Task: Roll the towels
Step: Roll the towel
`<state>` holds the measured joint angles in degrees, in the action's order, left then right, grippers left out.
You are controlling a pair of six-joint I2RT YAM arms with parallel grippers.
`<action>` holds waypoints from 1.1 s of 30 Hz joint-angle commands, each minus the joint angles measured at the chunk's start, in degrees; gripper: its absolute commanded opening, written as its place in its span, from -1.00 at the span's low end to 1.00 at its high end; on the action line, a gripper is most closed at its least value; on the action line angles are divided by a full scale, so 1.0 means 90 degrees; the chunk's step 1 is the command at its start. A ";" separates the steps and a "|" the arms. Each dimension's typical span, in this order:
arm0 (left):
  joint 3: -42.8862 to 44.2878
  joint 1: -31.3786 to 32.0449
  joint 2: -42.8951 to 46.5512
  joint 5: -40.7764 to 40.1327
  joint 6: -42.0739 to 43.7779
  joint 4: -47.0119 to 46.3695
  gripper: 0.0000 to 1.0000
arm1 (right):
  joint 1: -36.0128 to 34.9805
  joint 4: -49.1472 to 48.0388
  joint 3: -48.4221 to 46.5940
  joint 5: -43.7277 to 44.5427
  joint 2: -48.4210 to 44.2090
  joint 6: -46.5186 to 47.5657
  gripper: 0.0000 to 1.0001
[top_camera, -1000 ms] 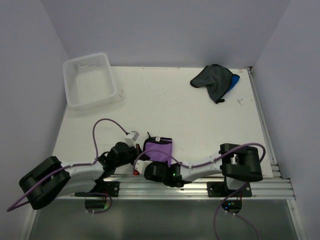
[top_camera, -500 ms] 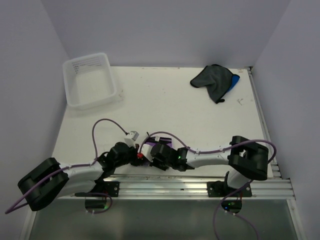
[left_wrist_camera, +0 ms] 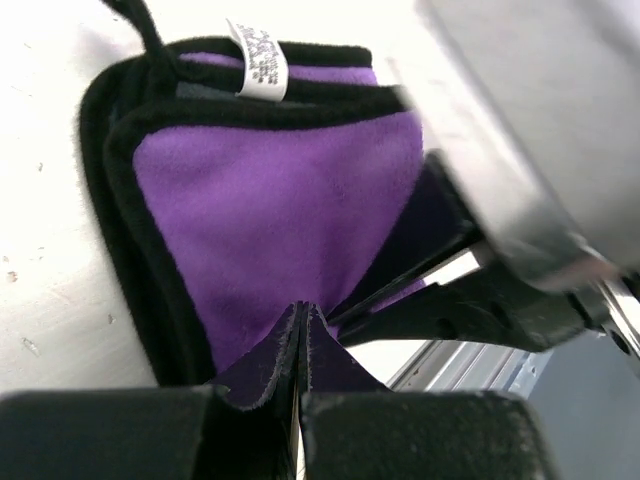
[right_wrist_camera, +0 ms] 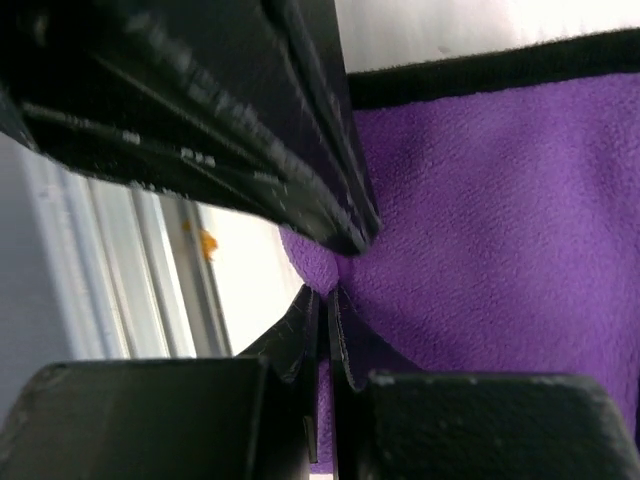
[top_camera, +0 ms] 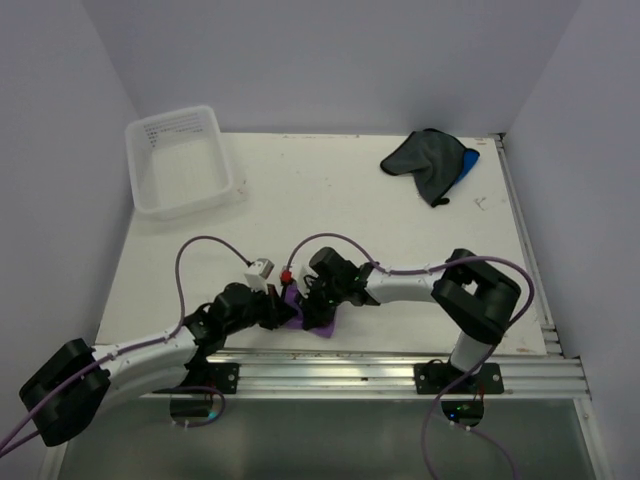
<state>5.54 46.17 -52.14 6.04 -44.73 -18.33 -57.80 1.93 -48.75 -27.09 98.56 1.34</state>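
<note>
While the right arm lay low along the front rail a second ago, it has since swung up and away from it, and the left arm has barely moved. The two wrists now crowd together over the purple towel [left_wrist_camera: 280,210] at the near middle of the worktop [top_camera: 350,210]. From above, far less of the cloth shows than before: only a bunched corner pokes out beneath the two wrists.

The left fingers [left_wrist_camera: 180,425] are pressed together over the towel, with no fabric between them. The right fingers [right_wrist_camera: 150,420] are likewise pressed together on a fold of the same purple cloth, right beside the other arm's black finger. Beyond the fingers, the towel lies in layers on the worktop, its black trim doubled and its white label at the far edge.

That suggests the first towel is only now being taken up by its edge — the roll looks barely begun, with no tight cylinder showing yet.

The dark grey towel [top_camera: 425,160] and the blue towel [top_camera: 470,160] sit heaped together at the far right corner, unmoved — both appear untouched, so most of the task remains. The clear tub [top_camera: 180,160] has not shifted at the far left.
</note>
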 commanded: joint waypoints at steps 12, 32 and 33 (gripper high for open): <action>0.0254 0.0026 0.1407 -0.0515 0.0224 0.1186 -0.99 | 0.0865 0.0556 -0.0676 -0.2790 0.1245 -0.0540 -1.00; -0.0537 0.0104 0.2492 0.0452 0.0312 0.0611 -1.00 | 0.1315 0.1787 -0.1868 -0.3894 0.2476 -0.0198 -1.00; -0.0576 0.0172 0.2493 0.0413 0.0215 0.0572 -1.00 | 0.1334 0.1797 -0.1868 -0.3923 0.2496 -0.0198 -1.00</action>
<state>2.98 46.59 -30.57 8.73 -41.41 -9.61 -46.50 15.77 -64.45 -61.76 119.57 -2.31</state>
